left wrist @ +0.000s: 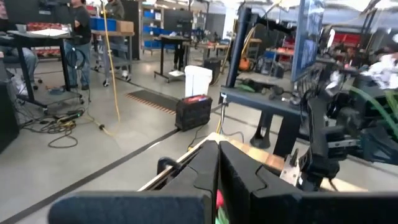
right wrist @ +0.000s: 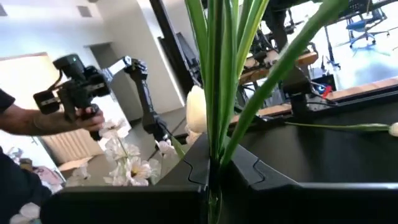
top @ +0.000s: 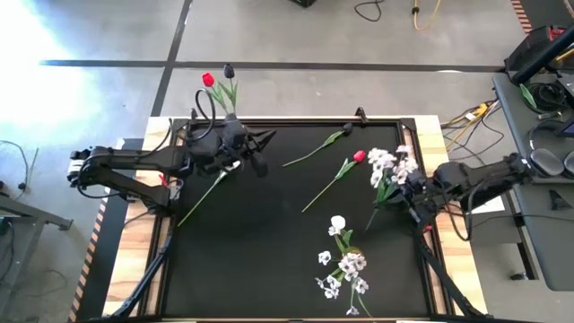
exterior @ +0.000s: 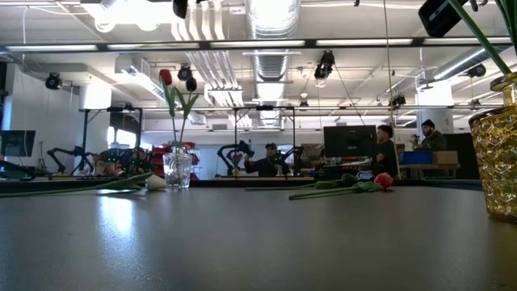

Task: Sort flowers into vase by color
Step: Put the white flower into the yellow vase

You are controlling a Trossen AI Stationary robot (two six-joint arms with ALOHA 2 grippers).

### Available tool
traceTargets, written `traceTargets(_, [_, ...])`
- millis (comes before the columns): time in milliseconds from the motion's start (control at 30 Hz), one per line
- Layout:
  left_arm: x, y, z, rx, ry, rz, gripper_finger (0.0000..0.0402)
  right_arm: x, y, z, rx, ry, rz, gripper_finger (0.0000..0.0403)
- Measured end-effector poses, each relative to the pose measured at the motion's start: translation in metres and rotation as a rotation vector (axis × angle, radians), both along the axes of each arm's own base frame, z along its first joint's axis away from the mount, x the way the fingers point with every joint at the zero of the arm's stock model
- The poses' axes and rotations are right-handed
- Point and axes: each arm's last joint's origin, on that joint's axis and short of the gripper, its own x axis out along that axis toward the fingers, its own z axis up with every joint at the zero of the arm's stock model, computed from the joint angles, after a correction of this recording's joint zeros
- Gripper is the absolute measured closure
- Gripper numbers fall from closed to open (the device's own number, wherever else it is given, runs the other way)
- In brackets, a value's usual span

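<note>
On the black desk (top: 269, 251), the left claw (top: 266, 139) sits near the ten o'clock corner, its two fingers pressed together with nothing between them. Just behind it, at the desk's far edge around eleven o'clock, a clear glass vase (exterior: 177, 170) holds a red tulip (top: 208, 80) and a dark tulip (top: 229, 70), both upright. A white tulip (top: 235, 165) lies flat below the left claw, its stem running toward eight o'clock.

The right claw (top: 401, 191) is at the three o'clock side, clamped on a bundle of green stems (right wrist: 221, 81) with a white tulip head (right wrist: 196, 109) beside them; small white blossoms (top: 387, 167) cluster just beside this claw. A golden textured vase (exterior: 497, 153) stands at that same side in the low view.

Near the desk's middle, toward one o'clock, a second red tulip (top: 359, 156) lies flat with its stem pointing to eight o'clock, and another long-stemmed flower (top: 316, 148) with a dark head lies just left of it. At five o'clock rests a white blossom spray (top: 343, 265).

In the right wrist view a person's hand (right wrist: 78, 115) grips a camera rig (right wrist: 71, 87) beyond the desk.
</note>
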Motion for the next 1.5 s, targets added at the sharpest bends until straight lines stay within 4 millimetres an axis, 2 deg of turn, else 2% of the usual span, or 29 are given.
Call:
traceTargets(100, [-0.004,0.000,0.001,0.000,0.014,-0.001,0.0402,0.014,0.011,-0.011,-0.053,0.070,0.023,0.0390])
traceTargets(233, [-0.008,-0.001,0.004,0.016,0.013,-0.003,0.0402,0.023,0.024,-0.018,-0.085,0.097,0.028,0.0390])
traceTargets(567, [-0.013,-0.001,0.007,0.032,0.018,-0.005,0.0402,0.031,0.055,-0.033,-0.178,0.146,-0.075,0.0390])
traceTargets(667, [-0.014,-0.001,0.007,0.036,0.024,-0.005,0.0402,0.031,0.061,-0.035,-0.150,0.155,-0.081,0.0390])
traceTargets(1000, [-0.014,-0.001,0.007,0.041,0.029,-0.006,0.0402,0.028,0.072,-0.039,-0.079,0.184,-0.098,0.0390])
traceTargets(1500, [-0.014,-0.001,0.005,0.048,0.052,-0.007,0.0402,0.043,0.086,-0.063,-0.092,0.281,-0.113,0.0381])
